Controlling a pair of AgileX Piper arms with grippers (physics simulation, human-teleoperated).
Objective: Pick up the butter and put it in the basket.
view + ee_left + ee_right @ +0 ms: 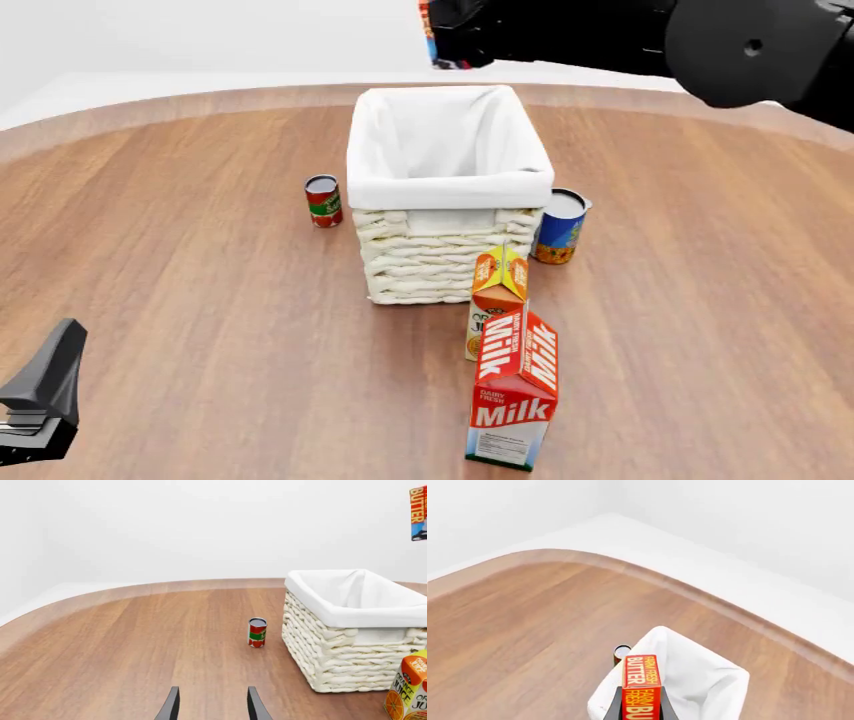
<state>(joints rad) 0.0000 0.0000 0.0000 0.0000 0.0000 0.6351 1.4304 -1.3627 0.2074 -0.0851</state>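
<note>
The butter (642,685), a red-orange box with white lettering, is held high in the air by my right gripper (640,714), which is shut on it. In the front view the butter (429,28) shows only as a sliver at the right gripper (461,38), above the far end of the basket (447,185). The basket is cream wicker with a white liner and lies below the butter in the right wrist view (700,682). The left wrist view shows the basket (347,645) and the butter (417,512) high above it. My left gripper (212,707) is open and empty, low at the near left (43,390).
A small red tomato can (322,201) stands left of the basket. A blue-and-orange can (561,227) stands at its right. An orange juice carton (497,295) leans by the basket's near wall, and a red-and-white milk carton (517,400) stands in front of it.
</note>
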